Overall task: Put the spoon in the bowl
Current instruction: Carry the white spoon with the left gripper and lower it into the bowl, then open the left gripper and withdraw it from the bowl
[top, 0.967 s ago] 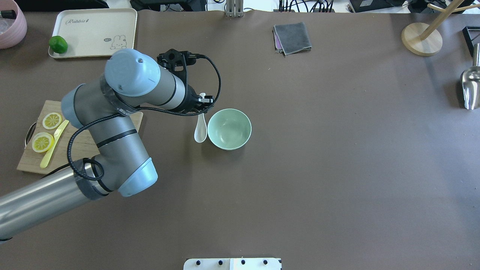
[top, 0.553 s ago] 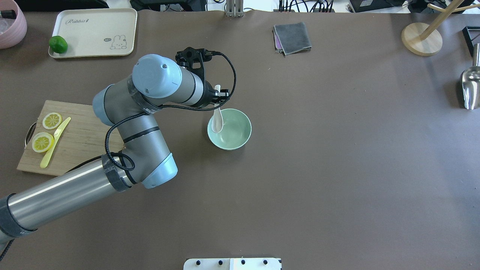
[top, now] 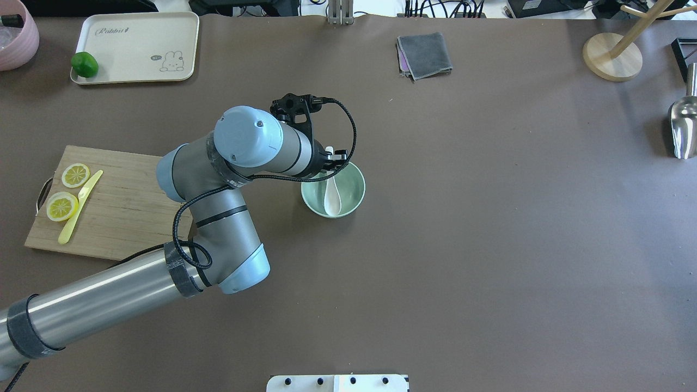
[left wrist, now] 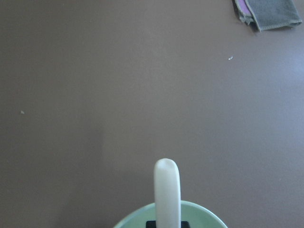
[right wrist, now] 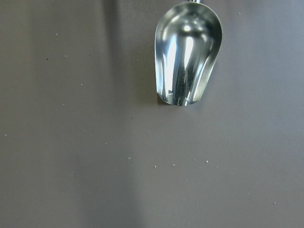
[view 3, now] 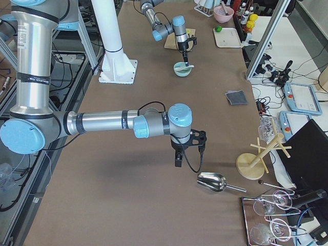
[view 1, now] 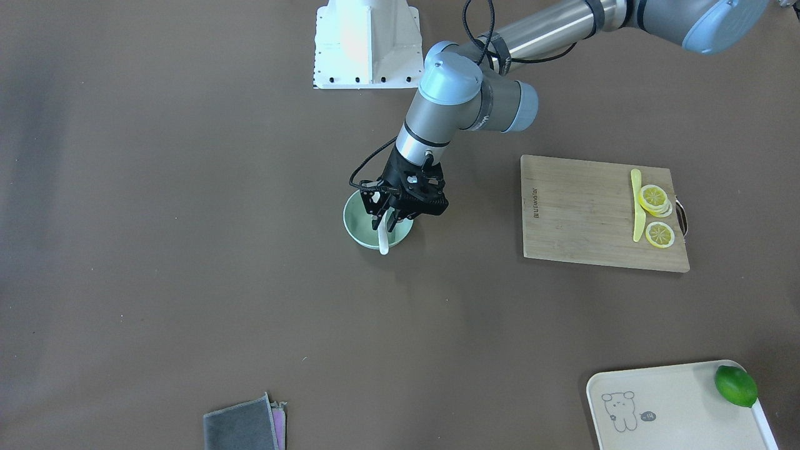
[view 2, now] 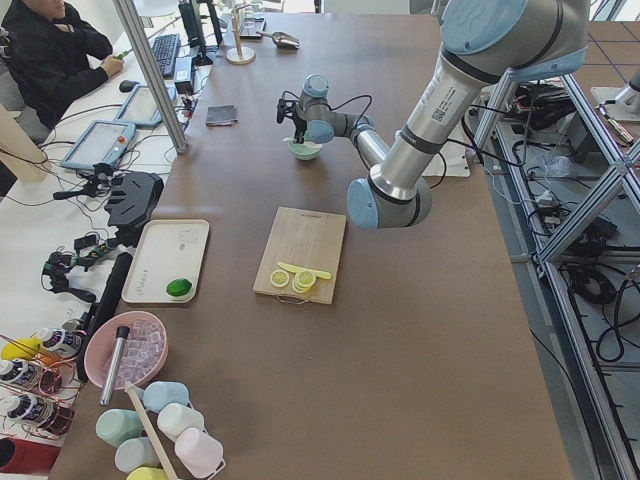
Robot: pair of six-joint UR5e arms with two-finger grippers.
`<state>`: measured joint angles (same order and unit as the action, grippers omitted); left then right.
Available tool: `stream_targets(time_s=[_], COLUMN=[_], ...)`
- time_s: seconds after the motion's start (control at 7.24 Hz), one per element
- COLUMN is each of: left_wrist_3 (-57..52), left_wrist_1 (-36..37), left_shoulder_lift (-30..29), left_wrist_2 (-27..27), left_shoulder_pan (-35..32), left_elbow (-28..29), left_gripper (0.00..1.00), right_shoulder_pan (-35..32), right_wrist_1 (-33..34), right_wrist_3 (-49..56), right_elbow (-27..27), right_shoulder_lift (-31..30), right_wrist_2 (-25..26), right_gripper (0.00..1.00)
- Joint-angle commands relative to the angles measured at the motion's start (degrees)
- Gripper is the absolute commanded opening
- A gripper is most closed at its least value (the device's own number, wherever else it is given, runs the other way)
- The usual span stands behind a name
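The pale mint-green bowl (top: pixel 354 185) stands mid-table; it also shows in the front-facing view (view 1: pixel 351 226). My left gripper (top: pixel 330 161) is over the bowl's far-left rim and shut on the handle of the white spoon (top: pixel 332 199). The spoon hangs tilted, its scoop down inside the bowl. In the front-facing view the spoon (view 1: pixel 383 242) sticks out below the gripper (view 1: pixel 385 220). In the left wrist view the spoon's handle (left wrist: pixel 166 192) rises over the bowl's rim (left wrist: pixel 211 217). My right gripper (view 3: pixel 178 158) shows only in the exterior right view; I cannot tell if it is open.
A wooden cutting board (top: pixel 130 201) with lemon slices and a yellow knife (top: pixel 79 208) lies left of the arm. A metal scoop (top: pixel 683 128) lies at the far right. A grey cloth (top: pixel 425 54), a tray (top: pixel 136 49) with a lime, and a wooden stand (top: pixel 612 57) are at the back.
My left arm has carried the spoon to the right, from beside the bowl to over it. The scoop now sits lower, inside the bowl.
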<state>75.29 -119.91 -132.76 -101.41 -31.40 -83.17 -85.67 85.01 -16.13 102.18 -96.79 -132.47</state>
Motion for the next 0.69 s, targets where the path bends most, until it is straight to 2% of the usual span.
stream_targets(time_s=[0.0,0.14,0.41,0.55], left_wrist_3=[0.3,-3.1,-18.3,-26.3], left_wrist_1=[3.6,11.5,30.8,32.5], left_shoulder_lift=[-0.5,-0.9,1.9,5.9], left_wrist_2=[0.2,-0.1,-0.3,-2.5], left_shoulder_pan=[-0.5,-3.0,-8.6,-13.8], left_elbow=[-2.8,-7.0,-19.8,-22.2], left_gripper=[0.98,0.98,0.98,0.98], right_shoulder_pan=[-0.3,-1.1,-2.7,-2.7], right_wrist_1=[0.1,0.9,5.6,6.0], right_wrist_3=[-0.1,0.0,0.7,0.8], right_elbow=[-0.1,0.0,2.4,3.0], right_shoulder_lift=[-0.4,-0.6,-0.8,-1.5], right_wrist_2=[-1.3,-1.8,-1.9,-2.0], right_gripper=[1.00,1.00,1.00,1.00])
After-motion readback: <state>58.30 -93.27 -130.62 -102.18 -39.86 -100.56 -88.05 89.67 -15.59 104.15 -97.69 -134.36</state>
